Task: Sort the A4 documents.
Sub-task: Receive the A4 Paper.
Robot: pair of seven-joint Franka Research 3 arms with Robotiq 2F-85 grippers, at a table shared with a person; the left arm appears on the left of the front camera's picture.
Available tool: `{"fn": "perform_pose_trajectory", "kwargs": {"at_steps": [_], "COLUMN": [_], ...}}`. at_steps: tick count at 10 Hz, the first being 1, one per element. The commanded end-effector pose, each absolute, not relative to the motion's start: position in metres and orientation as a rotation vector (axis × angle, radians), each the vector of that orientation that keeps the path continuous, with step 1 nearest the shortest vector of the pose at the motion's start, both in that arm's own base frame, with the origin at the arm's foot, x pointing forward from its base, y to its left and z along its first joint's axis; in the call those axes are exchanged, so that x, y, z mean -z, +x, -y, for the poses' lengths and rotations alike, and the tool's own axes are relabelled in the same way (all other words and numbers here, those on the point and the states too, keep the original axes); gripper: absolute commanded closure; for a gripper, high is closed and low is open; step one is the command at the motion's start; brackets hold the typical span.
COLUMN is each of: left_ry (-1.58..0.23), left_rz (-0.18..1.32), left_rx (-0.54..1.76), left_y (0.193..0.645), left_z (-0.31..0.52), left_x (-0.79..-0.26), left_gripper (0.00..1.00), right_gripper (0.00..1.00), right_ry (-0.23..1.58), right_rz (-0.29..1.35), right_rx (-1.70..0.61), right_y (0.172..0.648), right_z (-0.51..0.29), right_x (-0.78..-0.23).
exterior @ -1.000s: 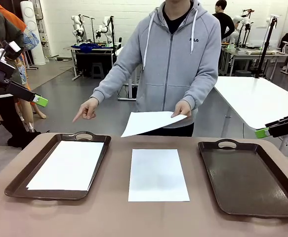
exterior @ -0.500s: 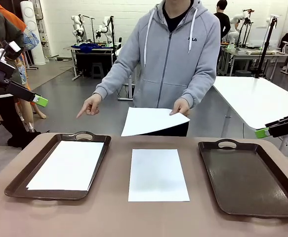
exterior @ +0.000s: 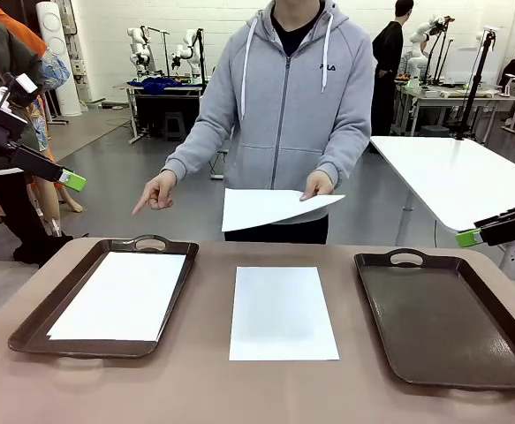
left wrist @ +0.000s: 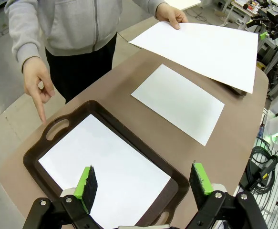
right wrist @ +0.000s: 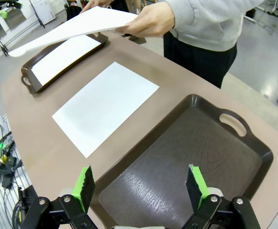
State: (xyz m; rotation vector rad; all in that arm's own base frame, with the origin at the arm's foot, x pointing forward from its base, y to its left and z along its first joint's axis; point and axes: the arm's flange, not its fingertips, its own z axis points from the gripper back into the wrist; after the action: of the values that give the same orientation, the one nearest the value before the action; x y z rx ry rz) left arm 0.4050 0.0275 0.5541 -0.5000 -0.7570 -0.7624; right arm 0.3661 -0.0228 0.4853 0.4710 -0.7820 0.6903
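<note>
L gripper [left wrist: 143, 175], R gripper [right wrist: 140, 177] wide; 3 A4 docs [exterior: 120, 296] [exterior: 283, 312] [exterior: 270, 208], 2 trays [exterior: 52, 309] [exterior: 443, 327]

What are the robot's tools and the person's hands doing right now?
Left tool: open, empty.
Right tool: open, empty.
Person's pointing hand: empty, pointing toward the left tray.
Person's other hand: holding an A4 sheet.

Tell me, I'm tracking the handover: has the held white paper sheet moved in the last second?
Yes: the thin white paper sheet rose slightly, away from the far edge of the brown table.
</note>
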Motion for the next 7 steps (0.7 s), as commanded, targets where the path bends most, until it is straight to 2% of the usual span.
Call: {"fn": "perform_pose_trajectory", "kwargs": {"at_steps": [1,7], "left_ry": [-0.51,-0.51], "left_rz": [0.773,0.773], "left_rx": [0.77,0.77], "left_y": [0.4047,0.4047], "left_z": [-0.0279,-0.0279], "left_x": [-0.5526,-0.5526], "left_gripper": [0.0,0.0], "right_gripper": [0.0,0.0], "right_ry": [0.496,0.496], "right_rz": [0.802,0.802], "right_rx": [-0.699,-0.699], "right_y": [0.3695,0.3695], "right_z": [0.0227,0.0227], "right_x": [-0.4818,-0.4818]}}
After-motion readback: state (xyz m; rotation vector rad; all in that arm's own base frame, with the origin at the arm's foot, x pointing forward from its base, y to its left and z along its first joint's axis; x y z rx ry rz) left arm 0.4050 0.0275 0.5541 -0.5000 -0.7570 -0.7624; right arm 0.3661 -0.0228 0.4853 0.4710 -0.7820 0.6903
